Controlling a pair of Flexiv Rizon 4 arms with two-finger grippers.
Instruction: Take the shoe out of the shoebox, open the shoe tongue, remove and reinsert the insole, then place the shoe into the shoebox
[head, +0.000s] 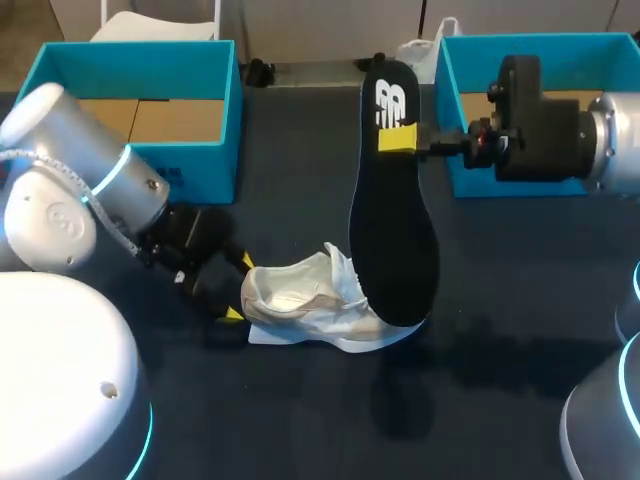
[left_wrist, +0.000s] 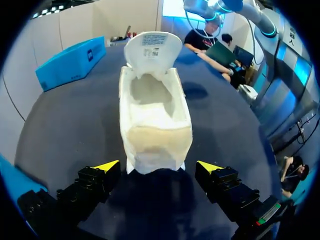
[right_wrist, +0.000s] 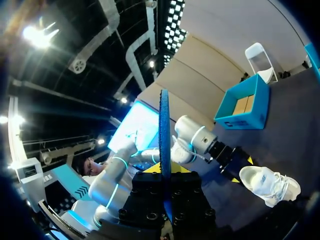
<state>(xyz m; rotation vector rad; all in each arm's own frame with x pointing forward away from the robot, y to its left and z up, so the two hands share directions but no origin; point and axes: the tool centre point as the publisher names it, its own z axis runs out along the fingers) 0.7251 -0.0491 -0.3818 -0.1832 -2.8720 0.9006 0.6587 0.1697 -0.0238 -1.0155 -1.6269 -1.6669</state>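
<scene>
Gripped by the right tool (head: 400, 138), a long black flat insole (head: 392, 210), yellow tips pinching its edge from both sides near its far end. Held roughly level, high over the dark surface (head: 300, 130), near end much higher than the toe of a white mesh sneaker (head: 300, 300); not touching. White mesh sneaker standing on its sole near the middle of the surface, outside both boxes, heel to the left, tongue folded forward, opening bare inside. Low at the heel, the left tool (head: 238, 288), fingers spread wide, one tip on each side, neither in contact in the left wrist view. At far left, a teal cardboard shoebox (head: 60, 70); at far right, a second teal cardboard shoebox (head: 450, 110), both open at the top.
</scene>
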